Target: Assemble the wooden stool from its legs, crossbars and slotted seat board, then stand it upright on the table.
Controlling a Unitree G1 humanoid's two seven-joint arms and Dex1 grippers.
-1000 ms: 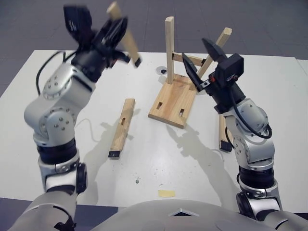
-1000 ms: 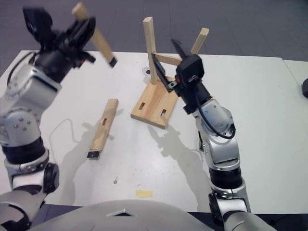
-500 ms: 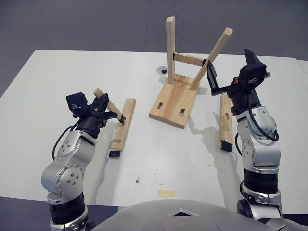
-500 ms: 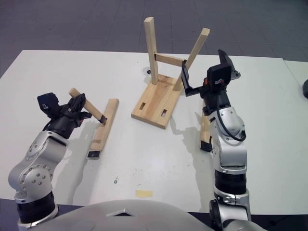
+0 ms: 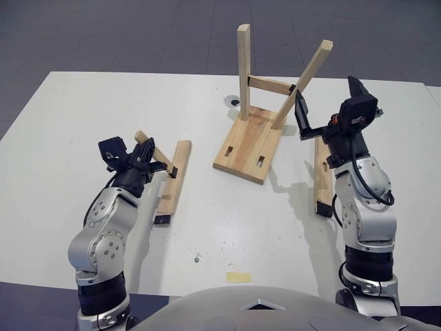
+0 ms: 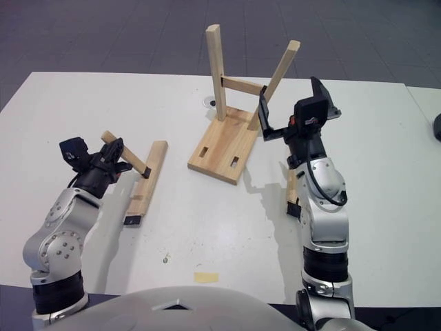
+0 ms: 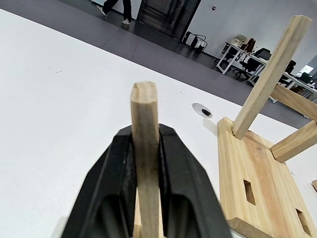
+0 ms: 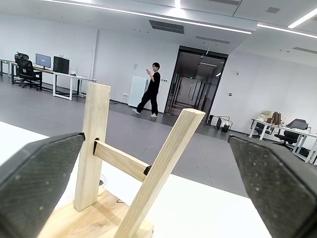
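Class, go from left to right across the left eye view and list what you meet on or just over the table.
Left pincer shut on a wooden stick → loose leg lying flat → slotted seat board → second loose leg lying flat.

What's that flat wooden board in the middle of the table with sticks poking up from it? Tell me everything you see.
The seat board is a pale wooden rectangle lying flat on the white table. At its far end stand an upright leg and a leaning leg, joined by a crossbar. Two rectangular slots near its closer end are empty. The right gripper, open, hangs beside the leaning leg; contact cannot be judged.
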